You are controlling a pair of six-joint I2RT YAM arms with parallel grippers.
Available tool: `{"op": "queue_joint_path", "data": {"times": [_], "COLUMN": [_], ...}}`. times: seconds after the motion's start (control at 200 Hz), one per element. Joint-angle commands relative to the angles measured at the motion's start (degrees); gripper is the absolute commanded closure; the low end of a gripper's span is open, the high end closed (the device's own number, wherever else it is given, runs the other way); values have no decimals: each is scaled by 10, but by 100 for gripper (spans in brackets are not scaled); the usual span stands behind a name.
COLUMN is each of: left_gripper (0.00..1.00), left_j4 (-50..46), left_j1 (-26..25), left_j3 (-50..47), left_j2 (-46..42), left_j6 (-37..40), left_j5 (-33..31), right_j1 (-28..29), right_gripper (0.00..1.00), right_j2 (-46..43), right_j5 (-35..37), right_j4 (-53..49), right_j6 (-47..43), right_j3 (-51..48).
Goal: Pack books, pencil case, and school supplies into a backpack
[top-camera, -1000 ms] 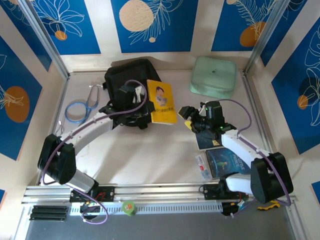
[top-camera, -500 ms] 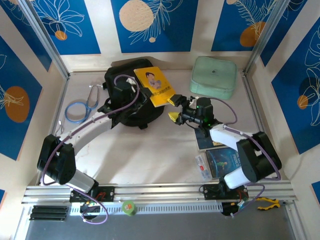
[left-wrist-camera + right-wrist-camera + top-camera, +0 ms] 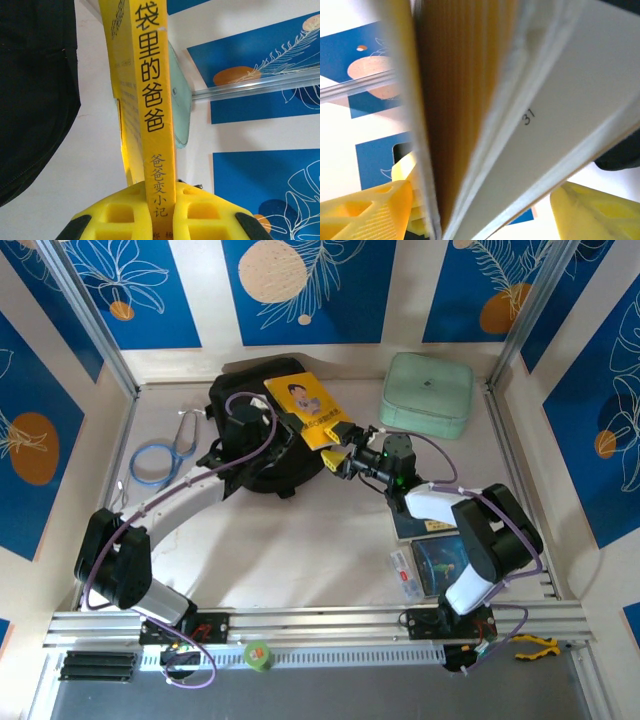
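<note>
Yellow book (image 3: 308, 410), held tilted above the right edge of the black backpack (image 3: 240, 390). Left gripper (image 3: 161, 200) is clamped on the spine, printed 袋里的爸爸 and 爸爸变小记. Right gripper (image 3: 480, 210) is spread wide around the fanned pages, page number 31 legible; whether it presses them cannot be told.

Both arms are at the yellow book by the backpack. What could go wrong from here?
1. The yellow book has pages fanned apart at the right pincer, whose fingers are spread; the pages may crease or snag going into the backpack.
2. The left pincer pinches only the spine's end, so the tilted book could pivot or slip out.
</note>
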Motion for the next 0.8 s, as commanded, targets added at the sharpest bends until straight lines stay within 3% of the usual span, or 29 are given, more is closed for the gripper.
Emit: {"op": "queue_joint_path", "data": {"times": [0.0,0.1,0.535,0.595,0.725,0.795], "left_gripper": [100,100,100,86,41,28], "left_j4": [65,58,-12,-25,-127,-199], "left_j1": [-4,-4,5,6,8,7], "left_j3": [2,2,-20,-20,7,18], "left_j2": [-7,-6,-24,-24,-24,-24], "left_j6": [-9,-12,6,26,120,184], "left_j5": [11,12,8,13,4,-26], "right_j1": [4,3,-11,-15,-25,-35], "right_gripper": [30,36,78,84,92,93], "right_j2": [14,18,8,4,-21,-42], "right_j5": [12,17,10,6,-4,-12], "right_j4": [48,52,48,41,-17,-74], "right_j6": [20,21,-11,-17,-52,-81], "right_j3": [16,16,9,7,-1,-5]}}
